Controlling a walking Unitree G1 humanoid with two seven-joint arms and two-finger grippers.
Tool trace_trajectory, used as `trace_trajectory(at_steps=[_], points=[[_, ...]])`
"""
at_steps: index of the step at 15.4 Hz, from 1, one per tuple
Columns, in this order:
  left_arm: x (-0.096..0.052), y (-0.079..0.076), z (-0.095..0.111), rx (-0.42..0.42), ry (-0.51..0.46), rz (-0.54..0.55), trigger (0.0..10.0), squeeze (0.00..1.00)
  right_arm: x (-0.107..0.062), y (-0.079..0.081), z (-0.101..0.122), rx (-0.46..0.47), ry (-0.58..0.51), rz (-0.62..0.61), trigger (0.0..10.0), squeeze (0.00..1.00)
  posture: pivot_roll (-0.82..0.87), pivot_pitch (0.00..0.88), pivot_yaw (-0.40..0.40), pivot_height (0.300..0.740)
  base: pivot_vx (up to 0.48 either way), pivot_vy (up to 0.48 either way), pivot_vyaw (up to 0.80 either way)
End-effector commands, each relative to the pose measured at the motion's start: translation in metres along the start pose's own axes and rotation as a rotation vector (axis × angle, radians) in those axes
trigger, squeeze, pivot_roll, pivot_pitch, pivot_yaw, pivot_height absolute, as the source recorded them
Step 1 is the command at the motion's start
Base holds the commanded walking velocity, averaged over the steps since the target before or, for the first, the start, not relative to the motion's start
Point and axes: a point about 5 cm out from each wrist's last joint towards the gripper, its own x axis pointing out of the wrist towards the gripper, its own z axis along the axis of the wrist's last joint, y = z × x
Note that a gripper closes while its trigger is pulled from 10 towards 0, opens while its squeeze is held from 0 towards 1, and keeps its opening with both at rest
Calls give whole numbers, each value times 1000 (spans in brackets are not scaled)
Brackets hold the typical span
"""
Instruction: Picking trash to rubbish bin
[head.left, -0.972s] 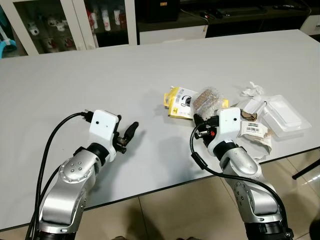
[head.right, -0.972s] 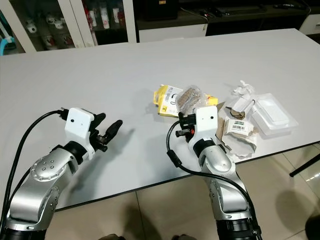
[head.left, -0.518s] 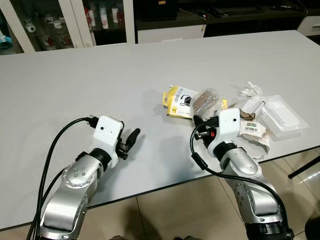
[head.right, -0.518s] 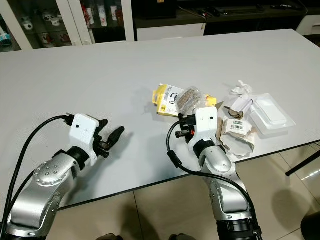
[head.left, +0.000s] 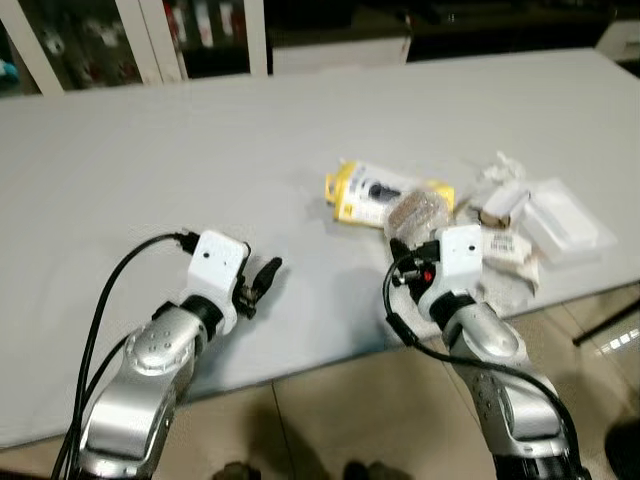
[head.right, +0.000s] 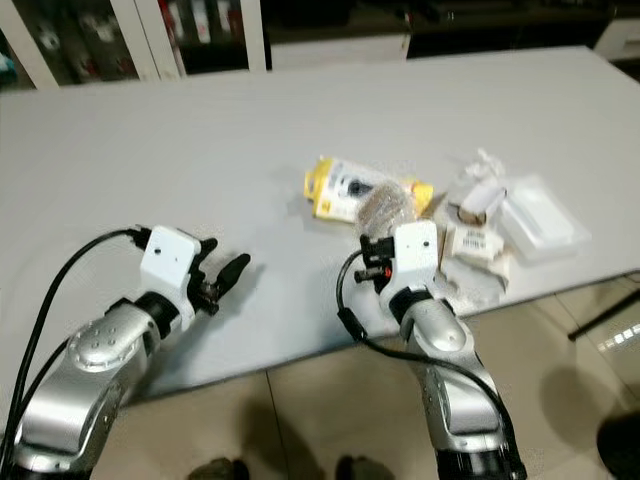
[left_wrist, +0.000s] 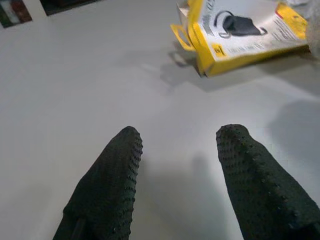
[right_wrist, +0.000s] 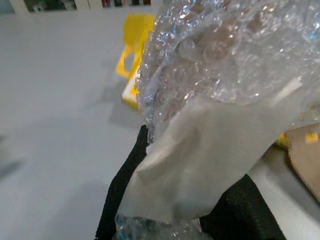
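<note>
Lifted slightly, right gripper fingers clamp the bubble-wrap bundle; left gripper fingers spread, empty.

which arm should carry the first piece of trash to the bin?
Right. The right gripper is already shut on the crumpled bubble-wrap bundle beside the yellow cardboard package. The left gripper is open and holds nothing, over bare grey table, apart from the trash.

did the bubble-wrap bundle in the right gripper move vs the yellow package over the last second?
Yes, slightly. The bubble-wrap bundle, held in the right gripper, overlapped the yellow cardboard package earlier; now it sits nearer the table edge, towards the robot.
</note>
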Motion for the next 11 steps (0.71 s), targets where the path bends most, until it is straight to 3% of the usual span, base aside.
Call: trace_trajectory(at_steps=[1,11], points=[[-1,0,1,8,0,-10,10000,0,-3,-2,4,3,-9,-8,10000,0,-13,90,-39,740,-244,0,0],[1,0,1,16,1,-30,10000,0,-4,-1,1,1,-6,-19,10000,0,-11,66,-18,740,-245,0,0]])
